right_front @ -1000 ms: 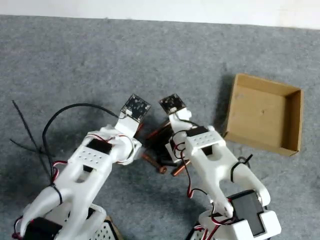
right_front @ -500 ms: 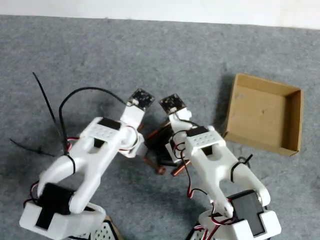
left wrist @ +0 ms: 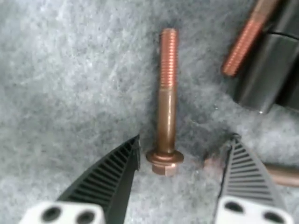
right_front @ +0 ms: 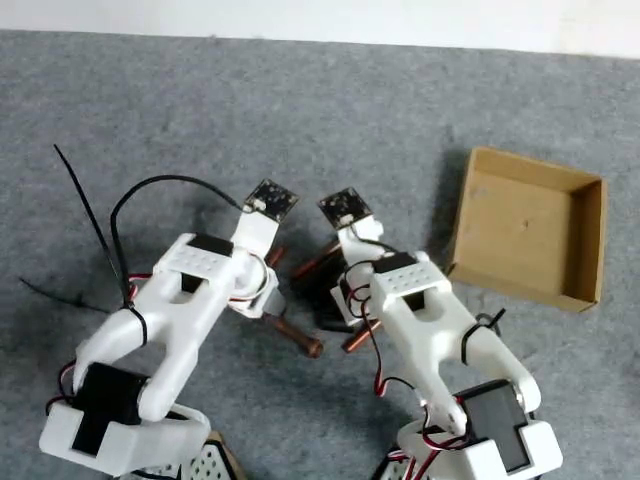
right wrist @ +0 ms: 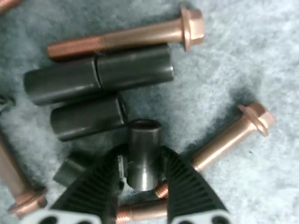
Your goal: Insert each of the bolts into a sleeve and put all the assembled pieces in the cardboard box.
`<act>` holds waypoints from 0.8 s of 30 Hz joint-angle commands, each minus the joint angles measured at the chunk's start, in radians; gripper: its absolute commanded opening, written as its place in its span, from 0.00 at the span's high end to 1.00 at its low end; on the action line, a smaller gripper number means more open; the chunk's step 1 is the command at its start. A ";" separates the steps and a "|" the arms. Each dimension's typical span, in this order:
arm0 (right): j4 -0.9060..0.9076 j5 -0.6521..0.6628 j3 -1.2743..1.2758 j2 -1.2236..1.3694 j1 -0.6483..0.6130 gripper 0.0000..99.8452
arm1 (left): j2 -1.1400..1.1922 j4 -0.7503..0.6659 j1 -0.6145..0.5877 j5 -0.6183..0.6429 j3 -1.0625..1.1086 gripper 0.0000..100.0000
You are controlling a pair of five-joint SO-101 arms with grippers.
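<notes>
Fingers (left wrist: pixel 114 179) of the left claw (left wrist: pixel 185 138) stood spread wide and gripped nothing. Between them, touching neither, a copper bolt (left wrist: pixel 167 93) lay on the grey felt (left wrist: pixel 70 70). Its flanged head was closest to the claw and its threaded end pointed straight away. Partly behind one finger lay a second bolt (left wrist: pixel 280 173). Farther out on that same side, the threaded end of a third bolt (left wrist: pixel 245 44) rested against a black sleeve (left wrist: pixel 261 79).

The right claw (right wrist: pixel 141 161) was pinching a dark sleeve (right wrist: pixel 144 140), one finger on each flank, with the sleeve's open end pointing away from the claw. Under it, tight against the claw, passed the threaded end of a low bolt (right wrist: pixel 138 212). Just beside one finger sat a stubby sleeve (right wrist: pixel 70 170). Beside the other finger, a slanting bolt (right wrist: pixel 229 135) pointed its head away from the claw. Just beyond the fingertips lay a short sleeve (right wrist: pixel 88 116). Beyond that, a pair of sleeves (right wrist: pixel 133 70) lay end to end, touching. Farthest of all, a long bolt (right wrist: pixel 126 37) lay alongside the pair.

From above, the wrists of the left arm (right_front: pixel 200 290) and right arm (right_front: pixel 415 300) hung near each other over the loose bolts. The cardboard box (right_front: pixel 520 225) sat on the felt well apart from the right claw, on the side away from the left claw.
</notes>
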 commanded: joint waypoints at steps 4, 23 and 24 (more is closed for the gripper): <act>-0.005 0.002 0.012 -0.004 0.004 1.00 | -0.005 0.023 -0.013 -0.006 -0.030 0.72; -0.005 0.002 0.013 -0.002 0.005 1.00 | 0.136 0.043 -0.013 -0.114 -0.174 0.72; -0.005 0.002 0.013 -0.002 0.005 1.00 | 0.140 0.046 -0.013 -0.114 -0.179 0.72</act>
